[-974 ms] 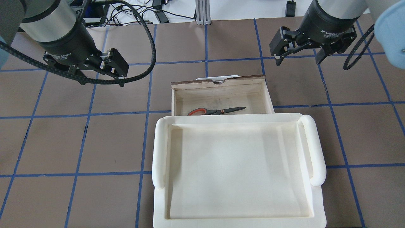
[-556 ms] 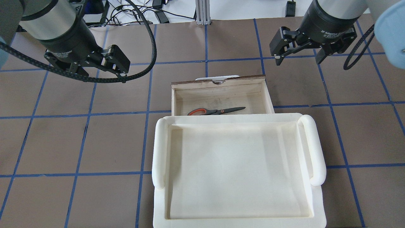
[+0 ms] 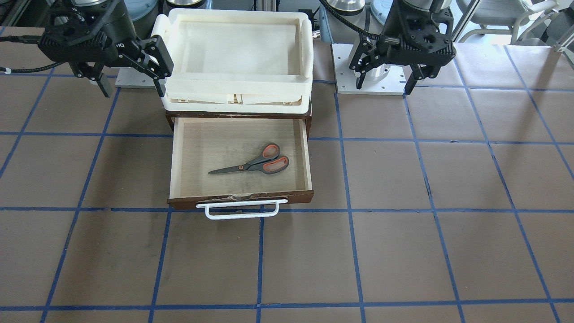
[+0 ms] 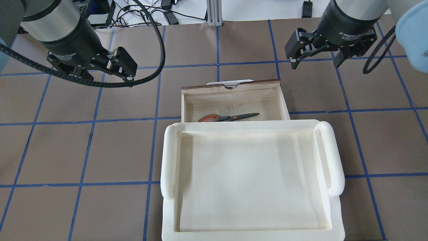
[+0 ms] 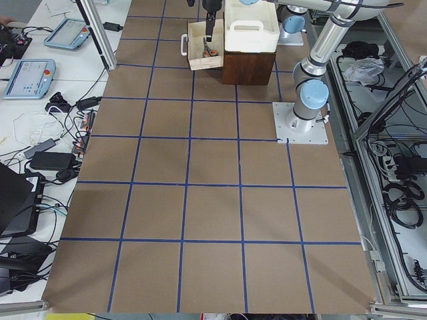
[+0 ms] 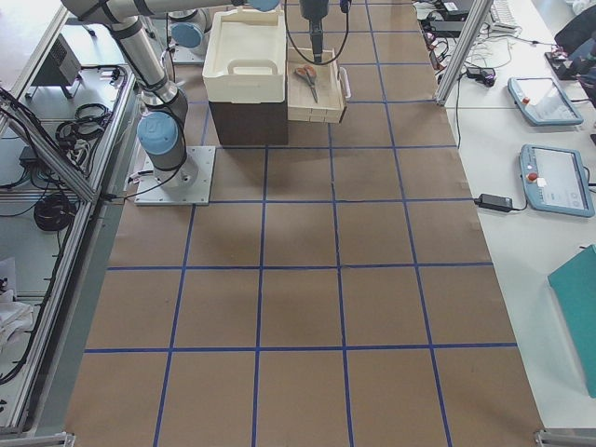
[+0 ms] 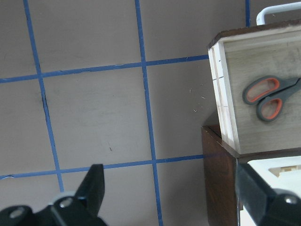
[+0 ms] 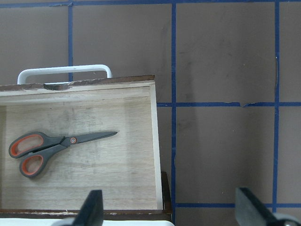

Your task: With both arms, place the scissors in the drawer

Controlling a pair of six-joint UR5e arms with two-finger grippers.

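Observation:
The scissors (image 3: pixel 251 165) lie flat on the pale floor of the open drawer (image 3: pixel 242 200), handles toward my left side. They also show in the overhead view (image 4: pixel 227 117), the left wrist view (image 7: pixel 270 96) and the right wrist view (image 8: pixel 51 148). The drawer (image 4: pixel 230 87) is pulled out, white bar handle facing away from me. My left gripper (image 4: pixel 107 78) hangs open and empty, above the table left of the drawer. My right gripper (image 4: pixel 314 63) hangs open and empty, beyond the drawer's right corner. In the front view the left gripper (image 3: pixel 384 83) and right gripper (image 3: pixel 133 89) flank the cabinet.
A cream-white plastic tray (image 4: pixel 170 157) sits on top of the dark brown cabinet (image 6: pixel 247 121) that holds the drawer. The brown table has a blue tape grid. Cables and tablets lie beyond the table's edge (image 5: pixel 40 73).
My left gripper has barely moved. The right gripper, the drawer and the scissors have not moved.

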